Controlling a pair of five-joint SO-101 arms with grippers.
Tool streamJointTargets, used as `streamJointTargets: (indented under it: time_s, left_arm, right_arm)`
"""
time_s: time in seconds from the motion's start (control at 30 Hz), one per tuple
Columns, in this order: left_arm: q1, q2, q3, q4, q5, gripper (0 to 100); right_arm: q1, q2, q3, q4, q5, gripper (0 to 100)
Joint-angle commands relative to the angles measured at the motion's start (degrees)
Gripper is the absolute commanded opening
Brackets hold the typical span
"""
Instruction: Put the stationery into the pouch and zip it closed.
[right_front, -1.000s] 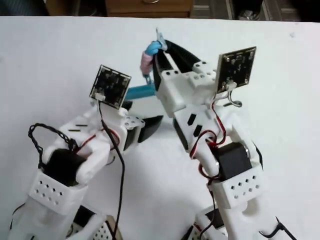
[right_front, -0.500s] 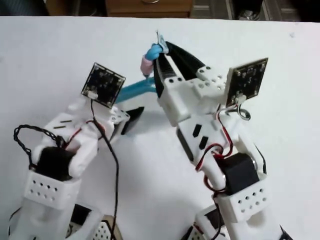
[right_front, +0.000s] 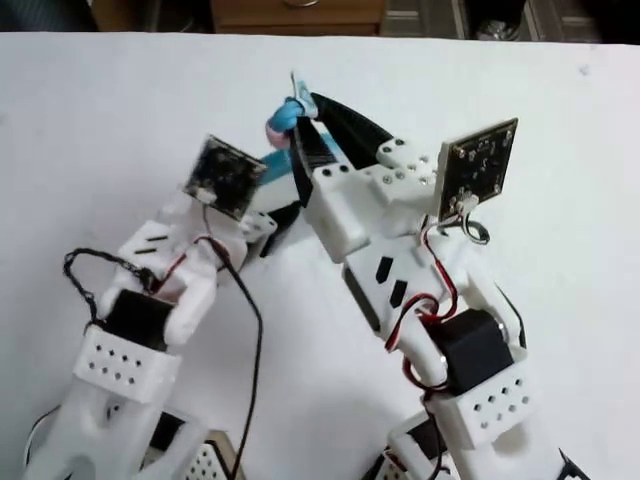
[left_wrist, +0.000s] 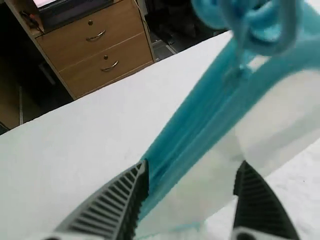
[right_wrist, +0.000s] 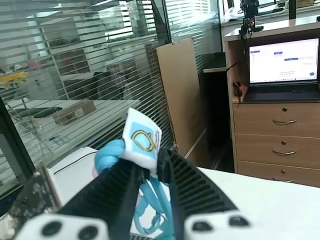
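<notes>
One pouch (left_wrist: 200, 145) stretched lengthwise from left fingers (left_wrist: 125, 205), spread around it, to right fingers (right_wrist: 115, 190), pinching it

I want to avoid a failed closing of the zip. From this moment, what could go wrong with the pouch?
1. The right gripper pinches the blue pouch only at its end, beside the white label; the lifted pouch may slip out.
2. The left gripper stands open around the other end, so a pull could drag the whole pouch instead of closing it.
</notes>
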Motion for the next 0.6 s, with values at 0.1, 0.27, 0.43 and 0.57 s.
streamJointTargets:
  time_s: [0.1,0.27,0.43,0.57]
  left_arm:
    - [6.2,2.42,-0.79,1.41,-4.66,6]
    - [8.4,2.33,-4.57,9.85,0.09,2]
    - [8.48,2.33,-10.99,16.88,10.9,2]
    - [8.75,2.24,-14.77,21.27,13.01,2]
  right_arm:
    - [1.19,-1.8,-0.62,0.04,-0.44,1.7]
    - [7.34,-2.15,0.26,-0.13,-0.53,1.7]
    - [11.47,-2.15,2.9,-0.31,-3.16,1.7]
    - [12.97,-1.98,3.34,-0.4,-5.45,1.7]
